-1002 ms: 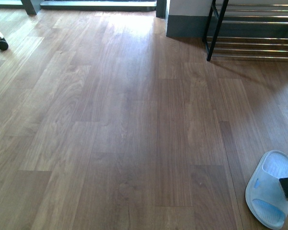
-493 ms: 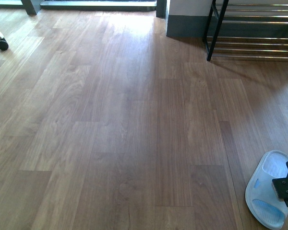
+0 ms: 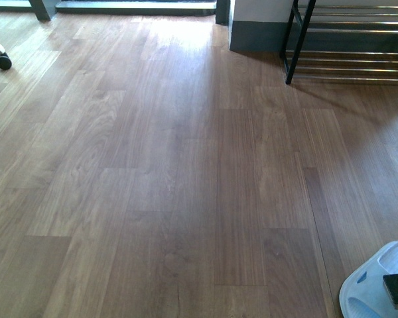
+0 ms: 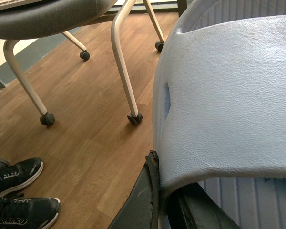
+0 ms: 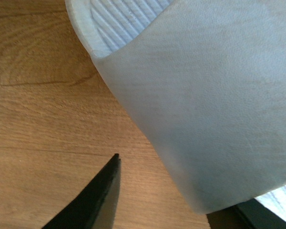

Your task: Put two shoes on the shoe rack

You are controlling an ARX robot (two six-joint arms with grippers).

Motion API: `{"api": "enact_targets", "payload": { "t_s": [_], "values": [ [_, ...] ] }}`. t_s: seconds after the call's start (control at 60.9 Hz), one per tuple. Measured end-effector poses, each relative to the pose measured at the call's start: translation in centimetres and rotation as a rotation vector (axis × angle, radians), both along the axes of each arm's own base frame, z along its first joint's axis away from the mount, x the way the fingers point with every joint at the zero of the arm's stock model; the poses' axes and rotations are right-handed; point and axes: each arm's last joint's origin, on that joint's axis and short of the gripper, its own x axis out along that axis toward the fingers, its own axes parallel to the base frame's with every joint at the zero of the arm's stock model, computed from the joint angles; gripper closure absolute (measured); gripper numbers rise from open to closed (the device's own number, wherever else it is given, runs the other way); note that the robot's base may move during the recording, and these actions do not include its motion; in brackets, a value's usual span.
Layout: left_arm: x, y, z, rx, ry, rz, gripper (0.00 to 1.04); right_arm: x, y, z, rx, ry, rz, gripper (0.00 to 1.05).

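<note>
A pale blue slide [image 3: 375, 285] sits at about five o'clock in the front view, low over the wood floor [image 3: 186, 185], its long axis running from seven toward one o'clock. The right end effector [image 5: 176, 191] straddles its strap, one finger outside, one beneath; firm clamping cannot be told. The left end effector [image 4: 167, 200] pinches a second slide's strap [image 4: 229, 105]. The shoe rack [image 3: 348, 40] stands at one o'clock.

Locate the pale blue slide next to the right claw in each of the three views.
Front view: the slide is in the bottom right corner, cut off by the picture's edge.
Right wrist view: it fills the upper right, seen very close.
Left wrist view: a similar slide fills the right side; I cannot tell whether it is the same one.
Shared landmark: the wood floor.
</note>
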Motion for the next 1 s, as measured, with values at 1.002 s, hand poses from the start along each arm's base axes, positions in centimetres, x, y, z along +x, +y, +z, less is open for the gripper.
{"api": "enact_targets", "payload": {
  "t_s": [1.002],
  "values": [
    [0.0, 0.0, 0.0, 0.0, 0.0, 0.0, 1.03, 4.1, 2.7, 19.9, 0.58, -0.675, -1.023, 1.03]
  ]
}}
